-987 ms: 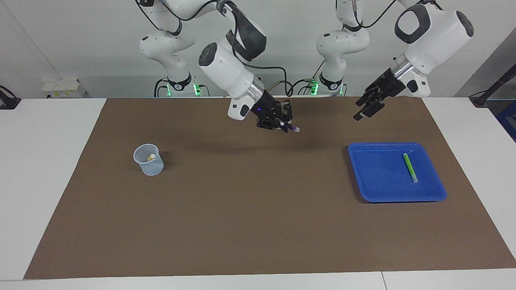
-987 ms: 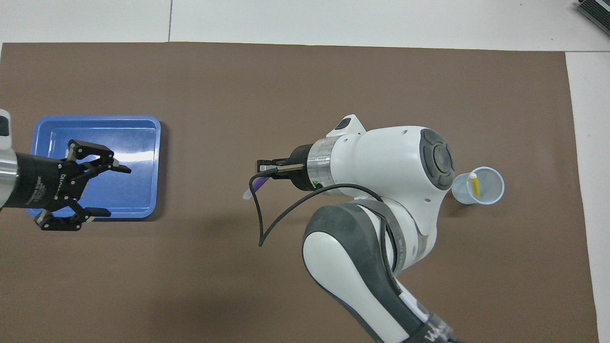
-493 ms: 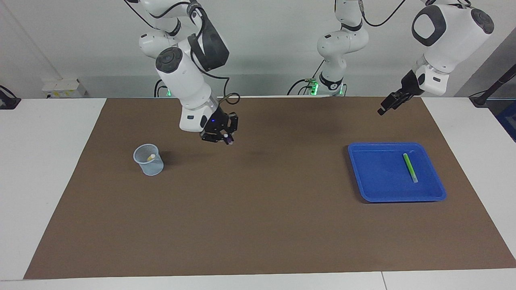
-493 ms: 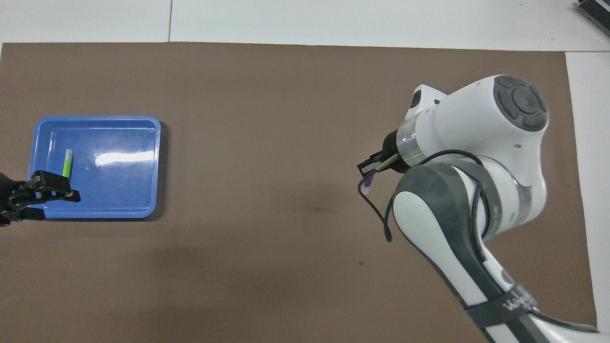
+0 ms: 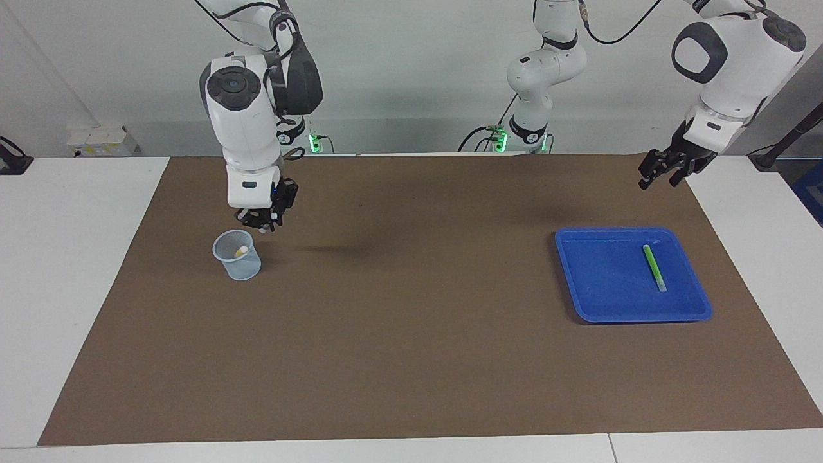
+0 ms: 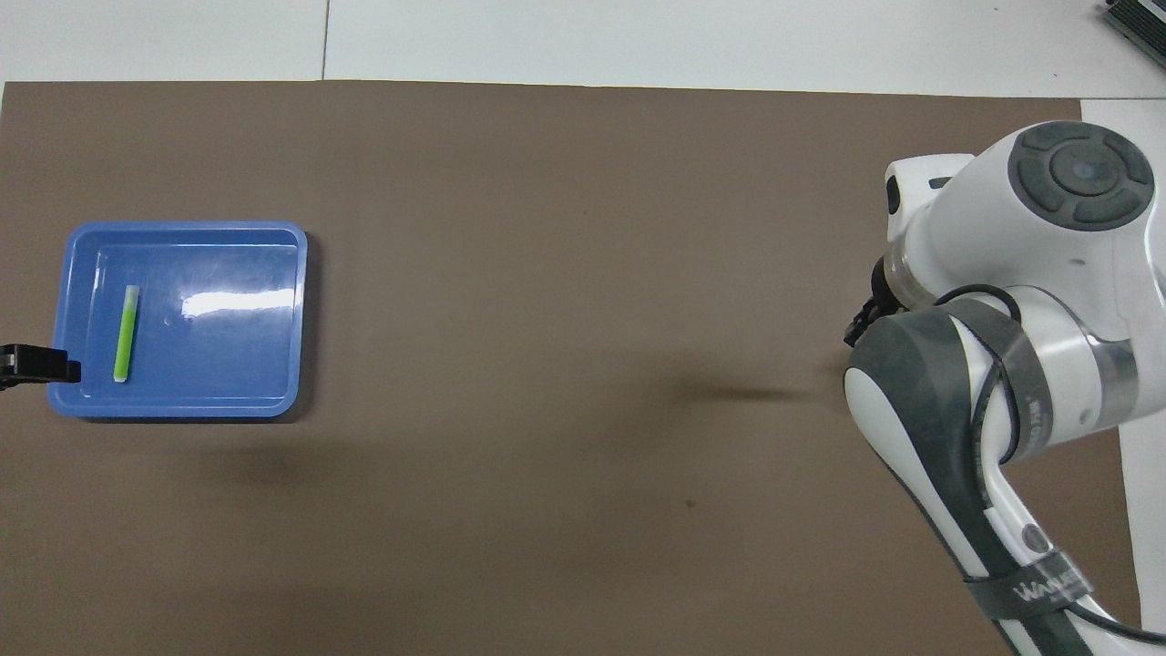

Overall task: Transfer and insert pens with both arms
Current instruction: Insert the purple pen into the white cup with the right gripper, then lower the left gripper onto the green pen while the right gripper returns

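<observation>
The counter [image 5: 71, 289] is white, and a big brown mat [image 5: 411, 334] lies on it.

A small clear cup [image 5: 236, 260] stands on the mat toward the right arm's end. A yellow pen [image 5: 241, 251] is in the cup, leaning on its side wall. Only the pen's top part shows.

The right gripper [image 5: 265, 225] hangs in the air, pointing down. It is just above the cup's rim and a little to one side of it. Its jaws are closed. A small pale tip pokes out under them, so it has a held pen [image 5: 271, 225]. So little of this pen shows that I cannot tell its color. From above, the big white right arm [image 6: 1020, 301] covers the cup and the gripper.

A blue tray [image 5: 598, 302] lies flat on the mat toward the left arm's end, well apart from the cup. A green pen [image 5: 654, 267] lies flat in the tray, close to the tray wall that is nearest the end of the counter. Its pale end points away from the robots. Nothing touches it.

The left gripper [image 5: 659, 179] is up in the air over the corner of the mat, off to one side of the tray. Its jaws are open and hold nothing. From above, only one black finger shows, at the tray's edge.
</observation>
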`<state>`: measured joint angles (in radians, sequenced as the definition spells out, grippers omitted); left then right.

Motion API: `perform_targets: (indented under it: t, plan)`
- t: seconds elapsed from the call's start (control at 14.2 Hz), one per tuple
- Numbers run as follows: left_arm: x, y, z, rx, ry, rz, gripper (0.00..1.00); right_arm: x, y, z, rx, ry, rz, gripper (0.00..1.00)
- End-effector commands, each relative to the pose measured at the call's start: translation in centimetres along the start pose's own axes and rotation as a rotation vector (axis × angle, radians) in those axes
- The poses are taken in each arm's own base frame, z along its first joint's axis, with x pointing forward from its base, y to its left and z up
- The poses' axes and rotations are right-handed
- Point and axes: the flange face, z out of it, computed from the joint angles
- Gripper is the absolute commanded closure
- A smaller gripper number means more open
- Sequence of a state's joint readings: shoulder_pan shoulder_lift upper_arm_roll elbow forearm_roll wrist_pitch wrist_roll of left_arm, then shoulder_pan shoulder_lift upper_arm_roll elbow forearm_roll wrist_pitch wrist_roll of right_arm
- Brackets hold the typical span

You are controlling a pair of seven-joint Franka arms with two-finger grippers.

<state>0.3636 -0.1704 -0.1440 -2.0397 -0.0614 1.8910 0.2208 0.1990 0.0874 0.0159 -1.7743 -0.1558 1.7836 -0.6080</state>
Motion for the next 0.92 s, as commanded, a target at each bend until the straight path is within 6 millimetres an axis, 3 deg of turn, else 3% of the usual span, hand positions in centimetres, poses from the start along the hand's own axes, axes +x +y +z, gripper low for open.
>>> perform_targets:
  t: [0.0, 0.07, 0.28, 0.85]
  plan:
    - [1.2, -2.4, 2.5, 0.023, 0.02, 0.051, 0.19, -2.3, 2.3, 0.9, -0.036, -0.012, -0.073, 1.0]
    - [1.7, -2.8, 3.3, 0.024, 0.028, 0.062, 0.19, -3.3, 3.6, 2.1, -0.044, 0.002, -0.095, 1.0]
    - [3.5, -3.6, 6.2, 0.023, 0.059, 0.07, 0.2, -5.2, 4.8, 3.7, -0.048, 0.022, -0.101, 1.0]
    - [6.5, -4.8, 12.8, 0.045, 0.101, 0.1, 0.21, -6.3, 4.4, 5.8, 0.026, 0.084, 0.046, 1.0]
